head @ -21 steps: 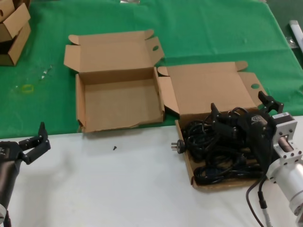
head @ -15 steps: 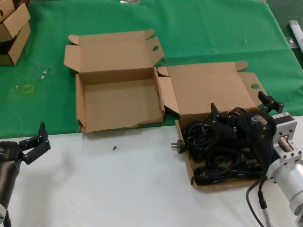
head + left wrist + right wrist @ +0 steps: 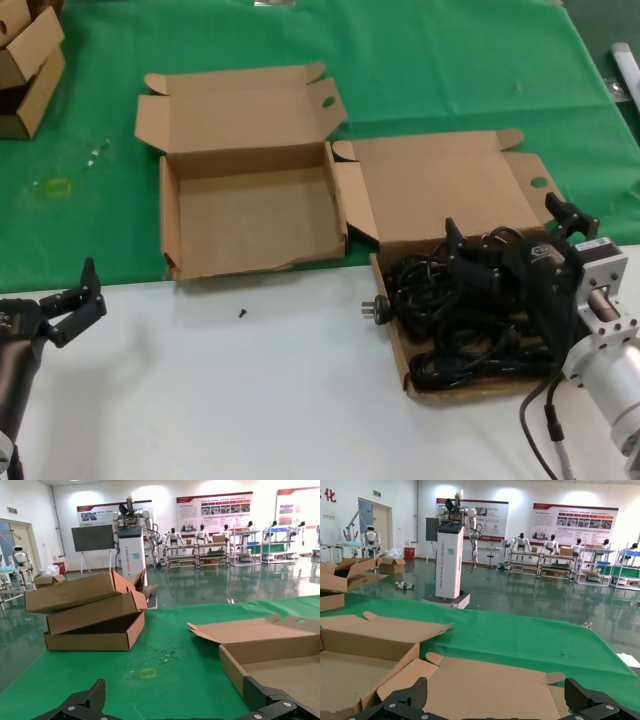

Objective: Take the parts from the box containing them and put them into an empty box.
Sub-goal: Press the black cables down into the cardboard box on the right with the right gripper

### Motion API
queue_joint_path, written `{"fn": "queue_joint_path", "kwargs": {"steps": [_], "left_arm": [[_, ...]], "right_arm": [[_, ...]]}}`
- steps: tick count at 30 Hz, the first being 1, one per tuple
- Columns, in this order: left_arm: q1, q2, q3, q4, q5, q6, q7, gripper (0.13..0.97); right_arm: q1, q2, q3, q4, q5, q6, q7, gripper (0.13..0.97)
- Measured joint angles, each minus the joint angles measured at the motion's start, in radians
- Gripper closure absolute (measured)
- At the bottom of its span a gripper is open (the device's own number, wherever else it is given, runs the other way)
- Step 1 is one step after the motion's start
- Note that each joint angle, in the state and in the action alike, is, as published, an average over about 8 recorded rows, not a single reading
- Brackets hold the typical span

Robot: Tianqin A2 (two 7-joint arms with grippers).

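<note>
A bench (image 3: 250,400) runs across the head view, white along its near part and draped in green cloth (image 3: 430,70) farther back; only the wrist views show the room beyond it, a bright hall with display boards, shelving and standing robots. At the far left, small stacked cartons (image 3: 25,65) sit on the cloth, and the left wrist view shows them from the side, leaning on each other with flaps ajar. The left hand (image 3: 75,300) hangs over the near left of the white surface, its fingers spread and holding nothing, well apart from both boxes. Right of it lies the empty box (image 3: 250,215), lid flap thrown back, its ragged front wall at the edge of the green; a tiny black screw (image 3: 242,313) lies on the white just in front. The left wrist view catches this box's corner and bare floor. Just beside it on the right, the box containing them (image 3: 400,345) holds the parts (image 3: 455,325), tangled black cords, one plug (image 3: 375,309) poking over its left wall. The right hand (image 3: 505,240) hovers well above the cords with fingers parted wide, touching no cord. The right wrist view shows fingertips spread over open lids, not the cords.
</note>
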Motion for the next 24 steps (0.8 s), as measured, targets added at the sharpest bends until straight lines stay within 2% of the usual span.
{"fn": "queue_joint_path", "kwargs": {"steps": [6,13,15,20,24], "left_arm": [[0.000,0.000,0.000,0.000,0.000,0.000,0.000,0.148],[0.000,0.000,0.000,0.000,0.000,0.000,0.000,0.221],[0.000,0.000,0.000,0.000,0.000,0.000,0.000,0.231],[0.000,0.000,0.000,0.000,0.000,0.000,0.000,0.328],[0.000,0.000,0.000,0.000,0.000,0.000,0.000,0.386]], "right_arm": [[-0.001,0.013,-0.012,0.001,0.006,0.008,0.004,0.129],[-0.002,0.083,-0.071,0.010,0.034,0.044,0.011,0.129],[0.000,0.118,-0.098,0.013,0.047,0.055,0.008,0.129],[0.014,0.238,-0.174,0.029,0.086,0.059,0.015,0.129],[0.032,0.348,-0.217,0.046,0.102,0.013,0.041,0.129]]}}
